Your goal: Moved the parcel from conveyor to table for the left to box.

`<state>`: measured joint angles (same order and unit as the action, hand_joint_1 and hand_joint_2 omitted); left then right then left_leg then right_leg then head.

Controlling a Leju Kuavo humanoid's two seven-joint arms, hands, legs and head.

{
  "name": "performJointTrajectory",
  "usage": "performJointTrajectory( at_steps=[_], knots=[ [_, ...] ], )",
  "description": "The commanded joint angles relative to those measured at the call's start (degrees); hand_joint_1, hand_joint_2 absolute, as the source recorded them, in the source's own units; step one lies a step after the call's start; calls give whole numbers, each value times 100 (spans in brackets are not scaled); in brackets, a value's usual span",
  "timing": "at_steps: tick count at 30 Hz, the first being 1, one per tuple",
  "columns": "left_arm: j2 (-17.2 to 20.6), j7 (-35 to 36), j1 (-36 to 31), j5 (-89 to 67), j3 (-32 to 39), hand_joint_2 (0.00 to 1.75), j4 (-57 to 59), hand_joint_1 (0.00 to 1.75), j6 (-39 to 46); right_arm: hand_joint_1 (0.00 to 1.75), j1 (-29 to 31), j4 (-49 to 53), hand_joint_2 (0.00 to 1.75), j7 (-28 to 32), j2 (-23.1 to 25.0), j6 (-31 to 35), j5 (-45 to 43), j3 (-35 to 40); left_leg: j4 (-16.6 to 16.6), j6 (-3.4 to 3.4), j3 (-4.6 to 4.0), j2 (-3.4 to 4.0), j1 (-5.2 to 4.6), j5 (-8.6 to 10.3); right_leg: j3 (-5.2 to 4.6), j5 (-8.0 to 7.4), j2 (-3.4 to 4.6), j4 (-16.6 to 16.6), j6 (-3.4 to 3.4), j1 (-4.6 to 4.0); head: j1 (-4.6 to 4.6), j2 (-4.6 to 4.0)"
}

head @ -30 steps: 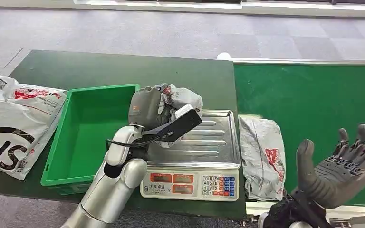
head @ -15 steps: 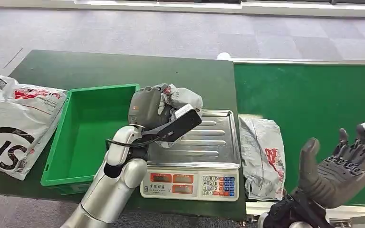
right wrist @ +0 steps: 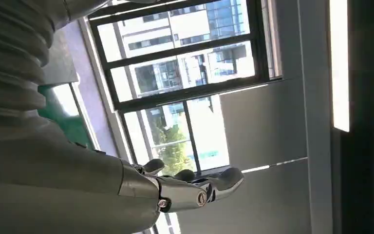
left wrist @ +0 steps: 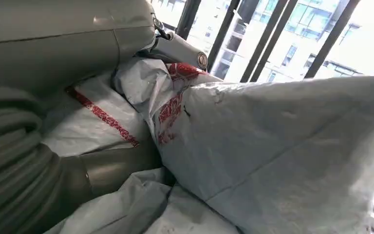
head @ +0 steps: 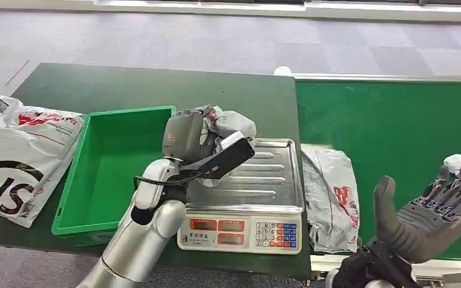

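Left hand (head: 183,137) grips a crumpled grey parcel (head: 231,125) with red print, held over the scale (head: 246,204) beside the green box (head: 113,169). Right hand (head: 429,216) hovers palm-up, fingers (head: 456,180) spread, holding nothing. Another red-printed parcel (head: 331,198) lies at the conveyor (head: 390,126) edge; its writing is unreadable.

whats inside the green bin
The green bin shows only its bare floor where visible. The left hand, holding a grey parcel, hangs at its right rim; the arm hides the near right corner.
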<state>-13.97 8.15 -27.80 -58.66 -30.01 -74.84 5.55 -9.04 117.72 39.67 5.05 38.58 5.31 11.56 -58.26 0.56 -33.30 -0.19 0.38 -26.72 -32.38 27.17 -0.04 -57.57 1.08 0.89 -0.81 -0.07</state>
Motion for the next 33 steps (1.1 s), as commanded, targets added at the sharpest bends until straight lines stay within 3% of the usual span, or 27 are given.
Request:
performJointTrajectory(
  at_steps=[1,33],
  knots=[
    [117,-8,-153,-14,162,175,129,175,-38,0,90,-66,175,-1,-89,5,-18,-195,6,-1,4,6,1,3,2,-5,5,6,-6,-2,0,0],
    [117,-8,-153,-14,162,175,129,175,-38,0,90,-66,175,-1,-89,5,-18,-195,7,-1,4,6,1,3,3,-5,4,7,-6,-2,0,0]
  ],
)
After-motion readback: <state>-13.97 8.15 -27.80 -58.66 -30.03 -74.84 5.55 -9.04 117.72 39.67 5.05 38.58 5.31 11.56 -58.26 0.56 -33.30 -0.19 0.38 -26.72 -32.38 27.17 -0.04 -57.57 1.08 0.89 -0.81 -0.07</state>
